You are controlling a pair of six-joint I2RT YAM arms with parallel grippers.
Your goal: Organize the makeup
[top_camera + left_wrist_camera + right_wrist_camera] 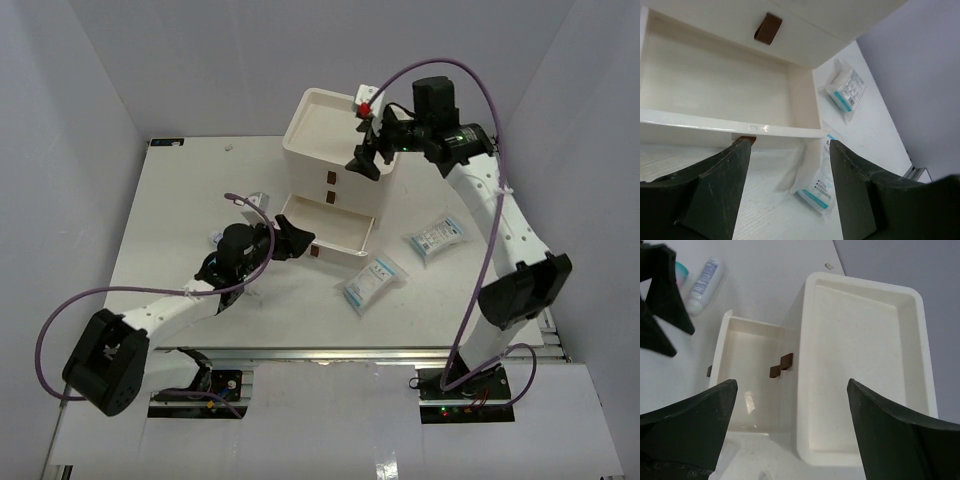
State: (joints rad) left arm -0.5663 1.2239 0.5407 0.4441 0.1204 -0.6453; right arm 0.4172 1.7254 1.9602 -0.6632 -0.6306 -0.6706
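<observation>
- Partly hidden behind a dark finger of the left gripper (293, 240), a teal-capped item in the right wrist view cannot be identified.
- Just beside it lies a white plastic tube with blue print (704, 280), on the white table (180, 220) past the far side of the drawer. In the top view the left arm covers most of that spot.
- One flat clear packet with blue-and-white print (435, 237) lies on the table to the right of the drawers.
- A second matching packet (372, 283) lies nearer the arms, just off the front right corner of the pulled-out drawer. In the left wrist view that corner cuts off its upper part.
- Both packets lie flat and apart from each other, with a white pad showing through the clear film.
- The cream bottom drawer (345, 240) is pulled out and its pale floor is in view.
- It belongs to the cream three-drawer box (335, 180), whose top is a shallow tray and whose fronts carry small brown tab handles.
- The left gripper sits low at the drawer's front, its jaws spread wide with nothing between them.
- The right gripper (366, 160) hangs above the right-hand edge of the box's top tray, its jaws also spread wide and holding nothing.
</observation>
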